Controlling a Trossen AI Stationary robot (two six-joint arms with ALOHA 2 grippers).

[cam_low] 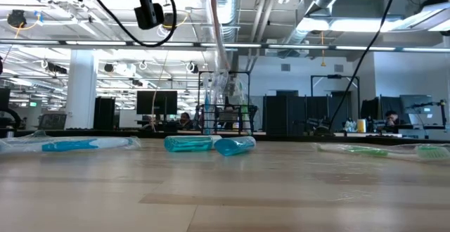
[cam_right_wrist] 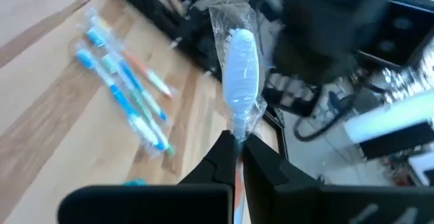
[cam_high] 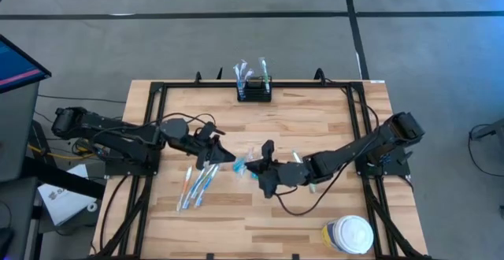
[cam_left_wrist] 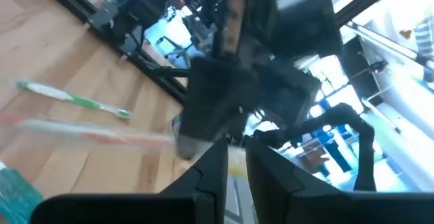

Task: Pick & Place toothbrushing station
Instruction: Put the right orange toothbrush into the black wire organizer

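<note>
The black open-topped holder (cam_high: 253,92) stands at the table's far edge with a few wrapped toothbrushes upright in it; it also shows in the low view (cam_low: 226,119). My right gripper (cam_high: 255,168) is at mid-table, shut on a clear-wrapped toothbrush (cam_right_wrist: 241,68). My left gripper (cam_high: 230,157) faces it from the left, its fingers almost together (cam_left_wrist: 236,161) with something pale in the slit. The two grippers nearly meet. My left gripper has a pale strip (cam_left_wrist: 234,165) in the narrow slit between its fingertips, at the end toward my right gripper. Which part of the wrapped toothbrush this is cannot be told. My right gripper pinches the wrapped toothbrush just below its head (cam_right_wrist: 236,130) between its two fingers. The white head and the wrapper's end stick out past the fingertips toward my left gripper. The brush is clear of the table.
Several wrapped toothbrushes (cam_high: 197,186) lie left of centre, toward the near edge. A green brush (cam_high: 302,164) lies by my right arm. A white-lidded jar (cam_high: 348,235) stands near the front right corner. A black frame (cam_high: 150,134) rims the table.
</note>
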